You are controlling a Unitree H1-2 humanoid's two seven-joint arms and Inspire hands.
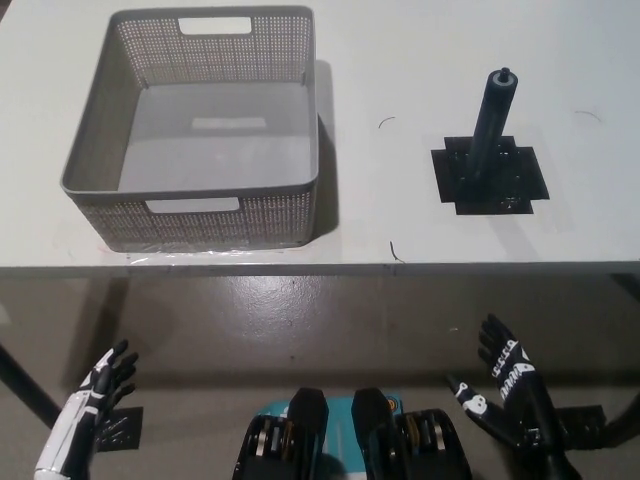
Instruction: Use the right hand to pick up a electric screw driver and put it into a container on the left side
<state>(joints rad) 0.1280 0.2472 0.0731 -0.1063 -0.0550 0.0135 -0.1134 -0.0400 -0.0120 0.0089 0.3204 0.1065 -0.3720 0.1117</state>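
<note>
One table [400,40], white. One grey basket [190,215] on its left part, nothing inside. One dark screwdriver [492,125] on the right part, standing upright on one black square mat [520,185], well apart from the basket. Right hand [505,385] below the table's near edge, fingers spread, holding nothing; screwdriver lies well beyond it, up on the table. Left hand [100,385] rests at lower left, open and holding nothing too.

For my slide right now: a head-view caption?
Electric screwdriver upright beside empty basket; both hands low, open.
</note>
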